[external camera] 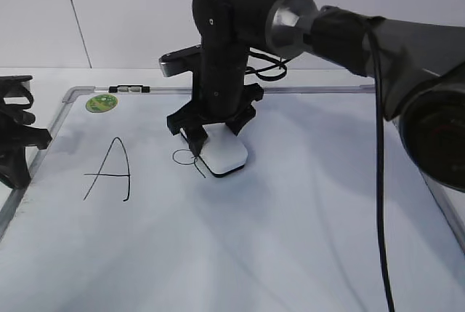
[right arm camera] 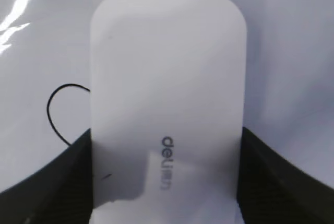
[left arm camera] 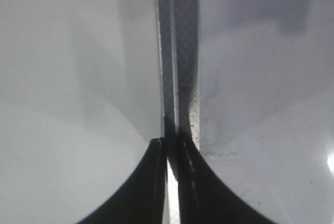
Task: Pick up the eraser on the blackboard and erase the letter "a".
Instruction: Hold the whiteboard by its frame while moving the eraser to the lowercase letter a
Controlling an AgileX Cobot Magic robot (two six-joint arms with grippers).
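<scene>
The white eraser [external camera: 225, 154] [right arm camera: 167, 104] rests on the blackboard [external camera: 290, 239], a white dry-erase board with a grey frame. My right gripper [external camera: 211, 136] [right arm camera: 166, 177] is shut on the eraser, one finger on each long side. The letter "a" [external camera: 187, 159] is just left of the eraser, with its right part under the eraser's edge; part of its loop shows in the right wrist view [right arm camera: 60, 112]. My left gripper [external camera: 14, 137] [left arm camera: 172, 151] is shut and empty, over the board's left frame rail [left arm camera: 177, 78].
A large capital "A" [external camera: 110, 170] is drawn left of the small letter. A round green sticker [external camera: 101, 102] and a small black-and-clear clip [external camera: 129, 89] sit at the board's top left. My right arm [external camera: 349, 36] reaches in from the right.
</scene>
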